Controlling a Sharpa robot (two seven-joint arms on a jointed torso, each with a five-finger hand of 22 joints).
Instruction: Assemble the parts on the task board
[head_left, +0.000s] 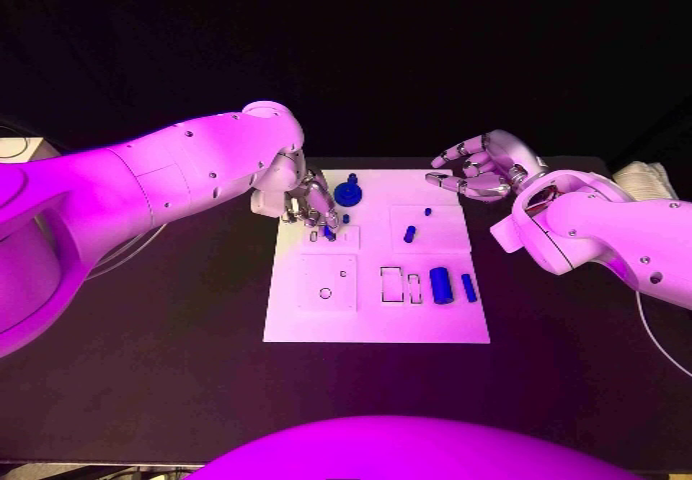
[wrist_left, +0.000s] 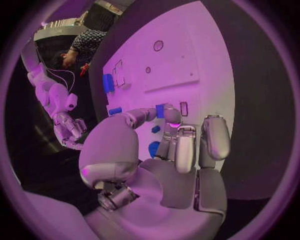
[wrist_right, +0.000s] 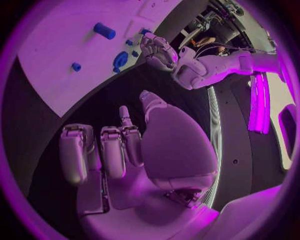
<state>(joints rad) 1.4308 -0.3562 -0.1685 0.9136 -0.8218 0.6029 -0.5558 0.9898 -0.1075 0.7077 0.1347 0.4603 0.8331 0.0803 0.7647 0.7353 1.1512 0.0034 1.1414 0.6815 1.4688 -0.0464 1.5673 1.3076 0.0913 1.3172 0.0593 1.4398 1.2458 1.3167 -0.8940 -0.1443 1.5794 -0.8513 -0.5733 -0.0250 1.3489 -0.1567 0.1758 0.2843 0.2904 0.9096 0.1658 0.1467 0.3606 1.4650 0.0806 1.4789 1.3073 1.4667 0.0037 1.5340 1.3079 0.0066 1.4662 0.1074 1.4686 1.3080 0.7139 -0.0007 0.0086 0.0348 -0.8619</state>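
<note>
The white task board (head_left: 375, 315) lies mid-table. My left hand (head_left: 307, 205) hovers over its far left part, and thumb and fingertip pinch a small blue part (wrist_left: 160, 111) beside a narrow slot (wrist_left: 183, 108). That part (head_left: 329, 232) shows under the fingers from above. A round blue part (head_left: 348, 192) stands just right of that hand. My right hand (head_left: 483, 167) floats at the board's far right corner, fingers apart and holding nothing. Its palm (wrist_right: 165, 145) faces the board edge. Two blue blocks (head_left: 440, 285) (head_left: 469, 287) sit at mid-right.
A short blue peg (head_left: 410, 234) and a tiny blue piece (head_left: 428, 212) lie on the board's upper right. Empty cut-outs (head_left: 392, 284) and a square panel (head_left: 327, 282) lie in the middle. Black table (head_left: 173, 330) surrounds the board.
</note>
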